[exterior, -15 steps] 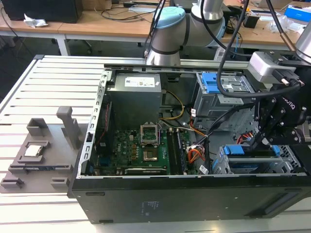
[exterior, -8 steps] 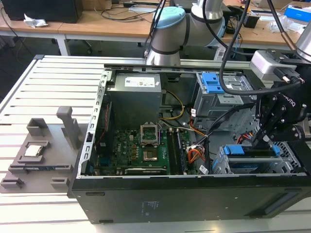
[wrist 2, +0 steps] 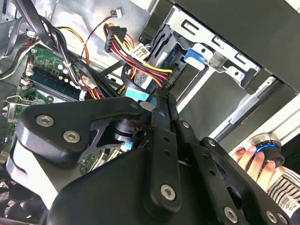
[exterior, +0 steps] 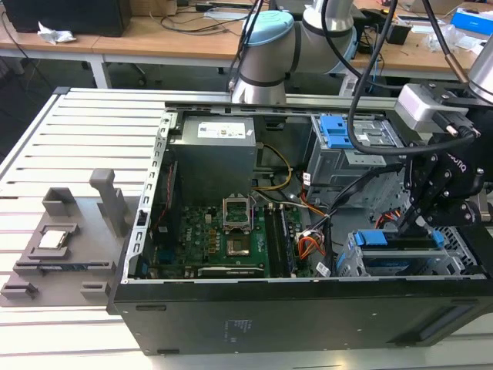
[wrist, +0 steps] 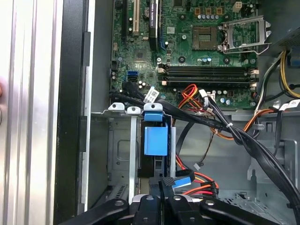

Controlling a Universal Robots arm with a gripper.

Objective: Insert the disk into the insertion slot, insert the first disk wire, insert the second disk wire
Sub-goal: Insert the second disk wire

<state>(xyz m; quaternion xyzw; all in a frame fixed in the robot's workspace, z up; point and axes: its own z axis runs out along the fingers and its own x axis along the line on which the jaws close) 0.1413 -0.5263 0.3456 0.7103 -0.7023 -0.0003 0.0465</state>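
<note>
The disk lies in the insertion slot at the case's corner on the exterior view's right, its blue carrier showing along the top. In the first wrist view the disk's blue tab stands inside the grey cage. My gripper hangs right behind the disk's end. Its fingers are pressed together on a black wire connector, and a blue-ended wire lies beside them. In the second wrist view the gripper points at the cage, with a light blue connector next to it.
A taller grey bay with a blue latch stands behind the slot. Red, yellow and black wire bundles cross between the motherboard and the slot. A person's hand rests on a knob outside the case. A grey fixture sits on the table.
</note>
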